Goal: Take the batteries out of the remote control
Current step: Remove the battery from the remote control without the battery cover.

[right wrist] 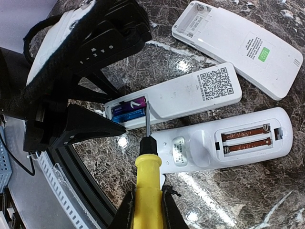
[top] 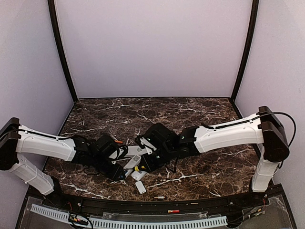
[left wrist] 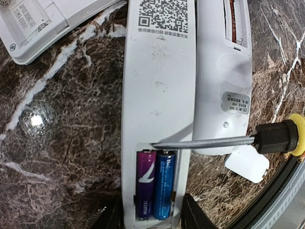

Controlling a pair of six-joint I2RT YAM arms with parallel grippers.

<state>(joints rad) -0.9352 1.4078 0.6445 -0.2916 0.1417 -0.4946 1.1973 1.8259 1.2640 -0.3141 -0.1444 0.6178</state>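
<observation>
arms: both reaching inward, wrists bent down
left pincer (left wrist: 152,218): straddles the remote (left wrist: 159,95) end, can't tell if it's gripping
right pincer (right wrist: 147,210): clamped on screwdriver (right wrist: 147,169)
batteries (left wrist: 145,186): in remote, just ahead of left pincer, by screwdriver tip

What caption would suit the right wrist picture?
Right gripper holds a yellow-handled screwdriver, tip at two batteries in an opened white remote.

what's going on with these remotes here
The left gripper straddles the end of a white remote that lies face down with its cover off and two batteries still inside. The right gripper holds a screwdriver with its tip at the edge of that bay, seemingly to pry them out. A second remote beside it has an empty bay.
</observation>
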